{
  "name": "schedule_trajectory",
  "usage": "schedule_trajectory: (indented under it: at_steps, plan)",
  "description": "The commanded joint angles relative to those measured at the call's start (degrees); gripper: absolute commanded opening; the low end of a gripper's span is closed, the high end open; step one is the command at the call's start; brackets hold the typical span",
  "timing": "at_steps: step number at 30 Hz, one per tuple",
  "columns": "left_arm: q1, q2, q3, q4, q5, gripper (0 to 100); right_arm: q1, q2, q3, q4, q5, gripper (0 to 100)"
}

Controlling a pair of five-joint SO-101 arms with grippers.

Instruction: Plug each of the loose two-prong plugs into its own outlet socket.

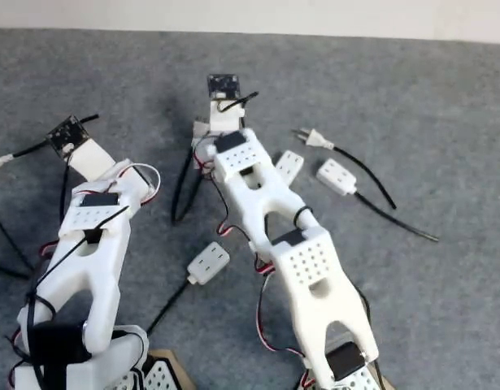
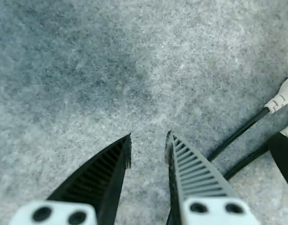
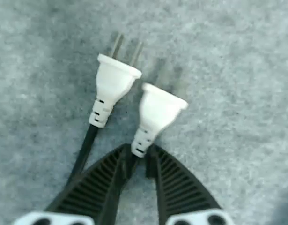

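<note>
Over the grey carpet, my right gripper is clamped on the tail of one white plug, just beside a second plug; my left gripper hangs with jaws apart. Held so far back, the plug could swivel and miss a socket.

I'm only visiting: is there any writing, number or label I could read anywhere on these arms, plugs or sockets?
No text can be read.
The white two-prong plug held in the right gripper and the other white plug beside it: plain plastic, no print seen.
The white outlet socket between the arms: no print seen.
The dark circuit board at one arm's wrist: any marks are too small to read.
</note>
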Motion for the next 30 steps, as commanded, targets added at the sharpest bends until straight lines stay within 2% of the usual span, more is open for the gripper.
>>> schedule_trajectory:
  at_steps: [1,10,15,17,21,23,30]
  plan:
    - [-0.7,-0.2,-1.5,0.1,0.2,14,-2.6,6.5,-11.4,9.3,1.2,0.9]
    - [-0.6,-0.2,-1.5,0.1,0.2,14,0.3,15.2,-41.5,32.7,1.9,0.4]
    - [-0.4,-0.2,-1.5,0.1,0.2,14,6.3,13.2,-58.5,48.4,16.1,0.4]
    - [-0.3,-0.2,-1.5,0.0,0.2,14,8.5,10.9,-63.1,48.8,20.0,0.4]
    - [-0.3,-0.2,-1.5,0.0,0.2,14,12.0,3.3,-59.1,48.7,21.6,0.4]
    - [-0.3,-0.2,-1.5,0.0,0.2,14,12.8,-1.3,-53.1,48.8,25.5,0.4]
    - [-0.3,-0.2,-1.5,-0.2,0.2,14,11.6,-23.0,-16.9,48.7,38.5,0.4]
